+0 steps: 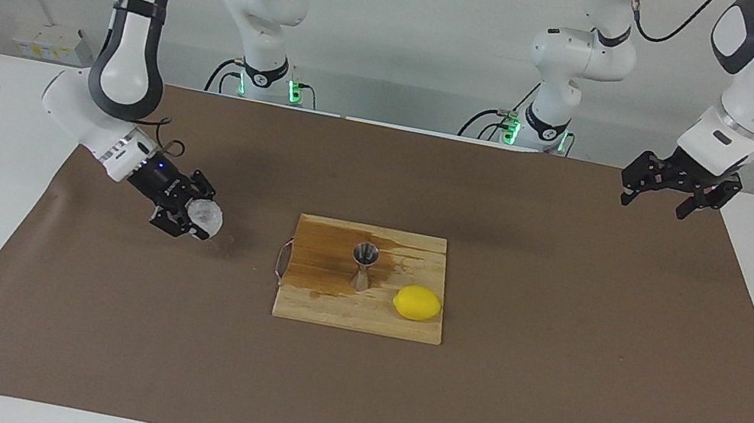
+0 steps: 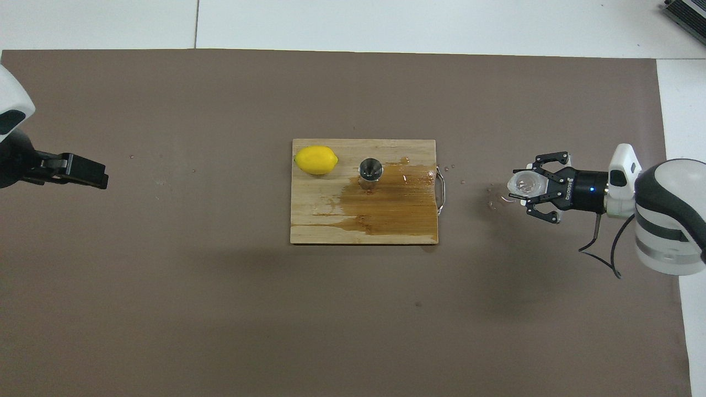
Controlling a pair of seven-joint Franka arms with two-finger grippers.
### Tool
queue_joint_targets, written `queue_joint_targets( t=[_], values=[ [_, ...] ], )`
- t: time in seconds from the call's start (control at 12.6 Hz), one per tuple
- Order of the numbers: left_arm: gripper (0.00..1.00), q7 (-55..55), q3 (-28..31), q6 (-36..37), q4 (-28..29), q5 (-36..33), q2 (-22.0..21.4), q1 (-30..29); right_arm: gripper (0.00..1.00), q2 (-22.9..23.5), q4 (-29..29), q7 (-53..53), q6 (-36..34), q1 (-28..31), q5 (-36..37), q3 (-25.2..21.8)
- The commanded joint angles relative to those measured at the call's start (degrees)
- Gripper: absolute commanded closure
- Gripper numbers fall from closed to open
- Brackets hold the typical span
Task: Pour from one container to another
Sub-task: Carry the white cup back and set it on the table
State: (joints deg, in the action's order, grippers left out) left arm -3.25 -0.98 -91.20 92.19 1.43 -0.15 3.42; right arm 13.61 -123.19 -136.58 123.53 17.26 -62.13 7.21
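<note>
Cup (image 1: pixel 205 215) clamped in the right gripper (image 1: pixel 187 214), roughly upright low over the brown surface (image 1: pixel 546 396) toward the right arm's end.

Jigger (image 1: pixel 363 265) stands upright on the wooden cutting board (image 1: pixel 359 313), well apart from that gripper, with a wet dark patch (image 1: pixel 327 253) spread across the board on the side toward it. A few droplets (image 2: pixel 491 198) sit on the surface just beside the cup. Lemon (image 1: pixel 417 303) lies on the board next to the jigger, on the side away from the right gripper. Left gripper (image 1: pixel 667 191) hangs with its jaws spread and nothing in them, over the left arm's end of the surface, that arm just waiting.
</note>
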Motion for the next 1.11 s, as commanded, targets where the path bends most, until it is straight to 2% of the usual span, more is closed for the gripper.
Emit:
queue_joint_targets(
  t=[0.0,0.16,0.24,0.32,0.4,0.71,0.87,1.03],
  values=[
    [0.0,-0.18,-0.16,0.32,0.88,0.5,-1.17,-0.52,0.84,4.49,0.24,-7.55,-0.58,1.2,-4.58,0.7],
    [0.0,-0.18,-0.16,0.41,0.88,0.5,-1.17,-0.52,0.82,5.28,0.24,-8.0,-1.01,1.55,-4.67,0.7],
    [0.0,-0.18,-0.16,0.41,0.88,0.5,-1.17,-0.52,0.6,5.54,0.24,-8.52,-0.93,1.47,-4.76,0.7],
    [0.0,-0.18,-0.16,0.32,0.88,0.5,-1.17,-0.52,0.05,5.55,0.32,-8.53,-0.66,1.47,-4.76,0.7],
    [0.0,-0.18,-0.16,0.32,0.88,0.5,-1.17,-0.52,0.0,5.55,0.32,-8.35,-0.66,1.55,-4.76,0.61],
    [0.0,-0.18,-0.16,0.32,0.88,0.5,-1.17,-0.52,0.0,3.88,0.41,-7.3,-1.1,2.87,-2.31,0.17],
    [0.0,-0.18,-0.16,0.32,0.88,0.5,-1.17,-0.52,0.0,0.64,0.41,-4.16,-1.28,4.62,3.3,0.08],
    [0.0,-0.18,-0.16,0.32,0.88,0.5,-1.17,-0.52,0.0,-2.35,0.5,2.95,-2.76,6.47,12.17,0.17]
  ],
)
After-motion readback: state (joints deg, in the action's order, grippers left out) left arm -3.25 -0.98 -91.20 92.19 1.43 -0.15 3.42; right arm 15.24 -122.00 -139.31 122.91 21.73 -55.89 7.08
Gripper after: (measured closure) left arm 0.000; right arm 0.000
